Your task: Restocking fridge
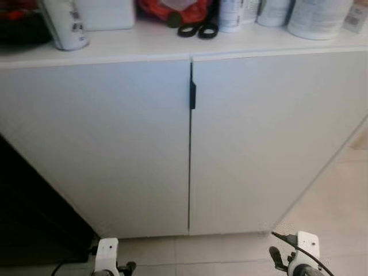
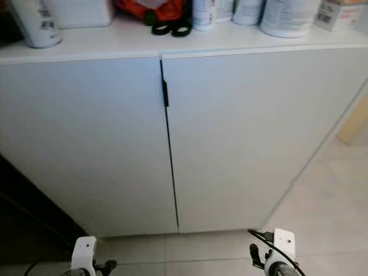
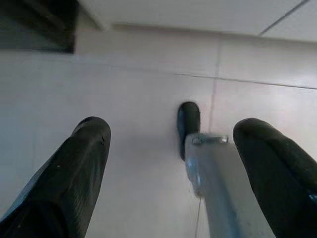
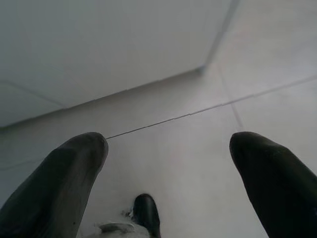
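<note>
Left eye view is faced by a shut white cabinet (image 1: 190, 144) with bottles (image 1: 319, 17) on top, while the left gripper (image 3: 171, 163) and right gripper (image 4: 168, 168) are hung low, spread wide and empty, so nothing has been picked up yet and a door likely must be opened next.

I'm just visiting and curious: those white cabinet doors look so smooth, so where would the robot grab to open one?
Probably the small black handle at the seam between the two doors, near the top. It is a narrow vertical tab on an otherwise flat front, so a claw would come straight from the front, fingers pinching it from either side. Both claws now hang low by the floor, open.
</note>
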Robot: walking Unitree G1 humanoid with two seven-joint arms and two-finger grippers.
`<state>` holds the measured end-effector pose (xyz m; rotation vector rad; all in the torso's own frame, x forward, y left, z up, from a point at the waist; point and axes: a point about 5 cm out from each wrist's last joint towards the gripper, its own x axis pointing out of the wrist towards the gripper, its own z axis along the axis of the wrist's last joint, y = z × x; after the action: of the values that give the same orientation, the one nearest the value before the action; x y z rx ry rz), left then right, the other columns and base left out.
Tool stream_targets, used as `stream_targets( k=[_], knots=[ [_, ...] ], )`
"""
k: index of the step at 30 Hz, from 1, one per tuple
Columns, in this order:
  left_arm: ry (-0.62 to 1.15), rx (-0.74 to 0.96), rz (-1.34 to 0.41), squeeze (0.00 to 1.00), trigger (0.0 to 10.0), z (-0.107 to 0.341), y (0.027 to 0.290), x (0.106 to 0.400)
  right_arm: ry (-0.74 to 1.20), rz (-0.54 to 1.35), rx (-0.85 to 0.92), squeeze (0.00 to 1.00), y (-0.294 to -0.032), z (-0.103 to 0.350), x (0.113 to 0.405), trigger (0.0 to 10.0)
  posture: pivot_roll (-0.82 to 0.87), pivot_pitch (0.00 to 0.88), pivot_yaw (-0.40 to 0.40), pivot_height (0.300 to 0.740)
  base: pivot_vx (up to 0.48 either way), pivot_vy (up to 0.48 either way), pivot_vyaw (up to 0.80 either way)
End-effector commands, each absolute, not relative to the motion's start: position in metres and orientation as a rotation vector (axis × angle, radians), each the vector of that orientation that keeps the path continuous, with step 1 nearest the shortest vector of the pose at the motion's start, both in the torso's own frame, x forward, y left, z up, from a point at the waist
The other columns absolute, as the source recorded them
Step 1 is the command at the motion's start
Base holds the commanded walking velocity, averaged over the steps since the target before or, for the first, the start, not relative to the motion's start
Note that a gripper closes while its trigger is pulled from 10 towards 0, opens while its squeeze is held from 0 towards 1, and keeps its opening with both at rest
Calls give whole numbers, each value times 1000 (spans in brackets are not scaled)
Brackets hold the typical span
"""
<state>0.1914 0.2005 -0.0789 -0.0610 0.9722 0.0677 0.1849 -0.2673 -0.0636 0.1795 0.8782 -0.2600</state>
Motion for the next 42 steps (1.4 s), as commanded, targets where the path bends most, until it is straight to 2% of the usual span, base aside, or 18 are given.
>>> stream_targets(
  k=[1,13,42],
  knots=[
    [997,-60,69,0,10000,-81,201,187,881,-271,208,0,-266,-66,182,10000,-192,14,59,740,0,0,0],
    [1003,-56,67,0,10000,-82,202,185,884,-278,223,0,-264,-67,180,10000,-188,0,61,740,0,96,0],
    [1002,-52,58,0,10000,-82,203,185,885,-270,218,0,-263,-68,180,10000,-187,0,64,740,0,418,0]
  ],
)
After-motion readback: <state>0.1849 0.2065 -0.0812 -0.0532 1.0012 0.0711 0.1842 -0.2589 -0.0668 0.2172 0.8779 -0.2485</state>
